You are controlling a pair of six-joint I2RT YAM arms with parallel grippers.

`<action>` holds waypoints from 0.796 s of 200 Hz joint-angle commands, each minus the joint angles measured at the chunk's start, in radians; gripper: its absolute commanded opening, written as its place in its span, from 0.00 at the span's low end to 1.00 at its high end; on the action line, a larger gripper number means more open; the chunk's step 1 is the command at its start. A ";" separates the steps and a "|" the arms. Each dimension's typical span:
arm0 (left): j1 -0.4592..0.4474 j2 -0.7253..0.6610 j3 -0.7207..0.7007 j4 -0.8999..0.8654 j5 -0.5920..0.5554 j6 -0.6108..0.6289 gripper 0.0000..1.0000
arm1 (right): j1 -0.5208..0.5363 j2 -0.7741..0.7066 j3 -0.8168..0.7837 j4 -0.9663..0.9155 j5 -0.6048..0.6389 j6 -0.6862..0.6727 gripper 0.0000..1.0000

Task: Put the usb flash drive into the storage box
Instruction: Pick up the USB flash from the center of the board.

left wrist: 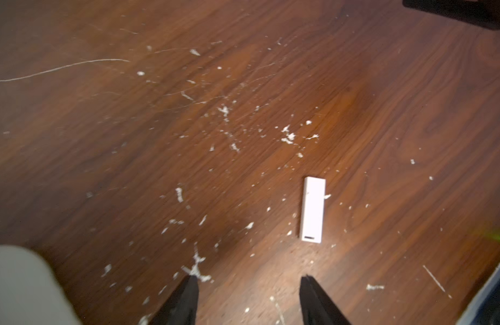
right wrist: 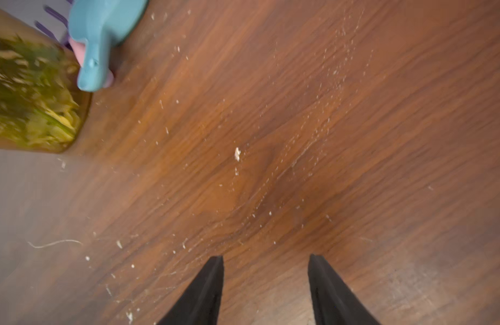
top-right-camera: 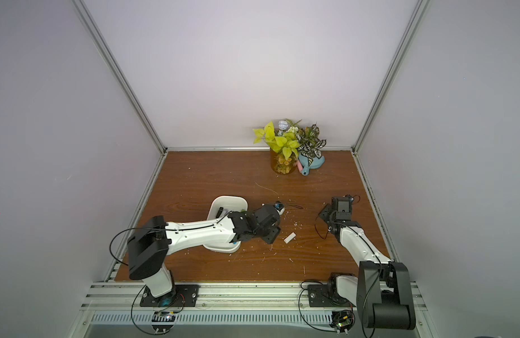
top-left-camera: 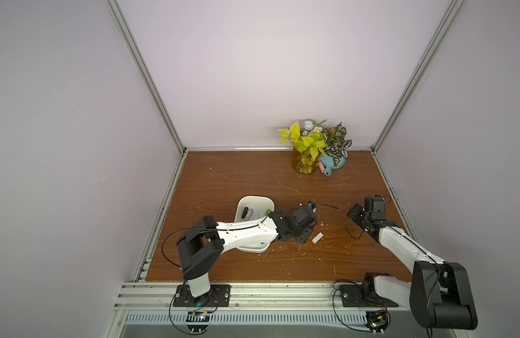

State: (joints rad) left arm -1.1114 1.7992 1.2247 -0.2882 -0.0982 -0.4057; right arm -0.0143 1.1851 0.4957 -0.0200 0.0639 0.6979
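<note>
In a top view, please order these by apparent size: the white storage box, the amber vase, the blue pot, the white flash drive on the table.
1. storage box, partly covered by the left arm.
2. amber vase and blue pot: alike, so not ranked.
3. white flash drive.

No lettering, label, brand or number can be read on anything here.

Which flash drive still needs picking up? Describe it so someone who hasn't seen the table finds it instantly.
Find the white storage box on the wooden table, under the left arm. Just past it, toward the right arm, the usb flash drive lies flat on bare wood ahead of the open left gripper. It is a plain white bar; the drives inside the box look darker.
</note>
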 commanded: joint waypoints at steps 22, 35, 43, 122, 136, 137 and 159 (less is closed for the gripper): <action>-0.048 0.151 0.146 0.015 0.037 0.038 0.57 | -0.020 -0.011 -0.003 0.050 -0.077 -0.021 0.55; -0.060 0.193 0.185 -0.008 0.017 0.037 0.56 | -0.020 -0.017 -0.006 0.052 -0.077 -0.021 0.55; -0.064 0.215 0.209 -0.024 0.010 0.035 0.55 | -0.021 -0.022 -0.009 0.052 -0.077 -0.022 0.55; -0.113 0.327 0.247 -0.072 -0.069 0.008 0.44 | -0.027 0.000 -0.028 0.070 -0.086 -0.020 0.55; -0.116 0.342 0.247 -0.077 -0.079 0.004 0.41 | -0.027 -0.001 -0.031 0.070 -0.085 -0.019 0.55; -0.117 0.343 0.248 -0.078 -0.079 0.004 0.41 | -0.027 -0.001 -0.031 0.070 -0.085 -0.020 0.55; -0.117 0.363 0.293 -0.100 -0.101 0.001 0.35 | -0.028 -0.011 -0.032 0.068 -0.085 -0.021 0.55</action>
State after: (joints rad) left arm -1.2175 2.1281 1.4857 -0.3298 -0.1593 -0.3931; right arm -0.0360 1.1854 0.4717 0.0242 -0.0090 0.6933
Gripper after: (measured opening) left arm 0.382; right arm 0.554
